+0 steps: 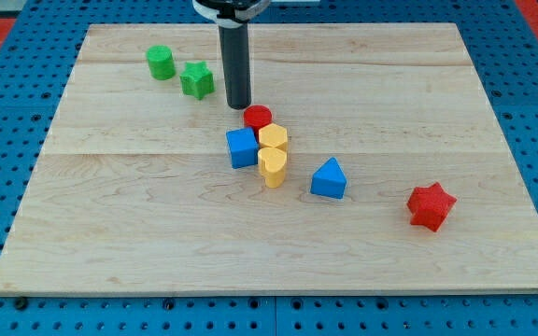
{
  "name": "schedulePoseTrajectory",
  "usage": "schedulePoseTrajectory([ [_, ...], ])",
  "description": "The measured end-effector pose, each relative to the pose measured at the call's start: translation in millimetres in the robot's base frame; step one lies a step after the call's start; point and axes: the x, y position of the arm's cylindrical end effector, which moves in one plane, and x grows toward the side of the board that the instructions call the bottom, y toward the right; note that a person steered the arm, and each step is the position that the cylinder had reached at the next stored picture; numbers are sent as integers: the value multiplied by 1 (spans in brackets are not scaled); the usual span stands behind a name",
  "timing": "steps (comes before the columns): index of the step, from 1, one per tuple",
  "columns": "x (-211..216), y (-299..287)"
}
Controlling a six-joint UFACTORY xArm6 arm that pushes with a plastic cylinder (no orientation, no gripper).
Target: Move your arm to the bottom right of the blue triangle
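Observation:
The blue triangle (329, 178) lies right of the board's middle. My tip (239, 105) is at the end of the dark rod, well up and to the left of the triangle, just above and left of the red cylinder (258, 118). A tight cluster sits between the tip and the triangle: the red cylinder, a yellow hexagon (274, 137), a blue cube (242, 147) and a yellow heart (272, 166).
A green cylinder (161, 63) and a green star (196, 80) lie at the view's upper left. A red star (431, 206) lies at the right, below and right of the triangle. The wooden board (110, 233) sits on a blue pegboard.

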Motion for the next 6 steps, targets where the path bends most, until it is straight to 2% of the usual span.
schedulePoseTrajectory([
  [1, -23, 13],
  [2, -20, 71],
  [3, 3, 133],
  [4, 74, 162],
  [5, 146, 157],
  [6, 182, 141],
])
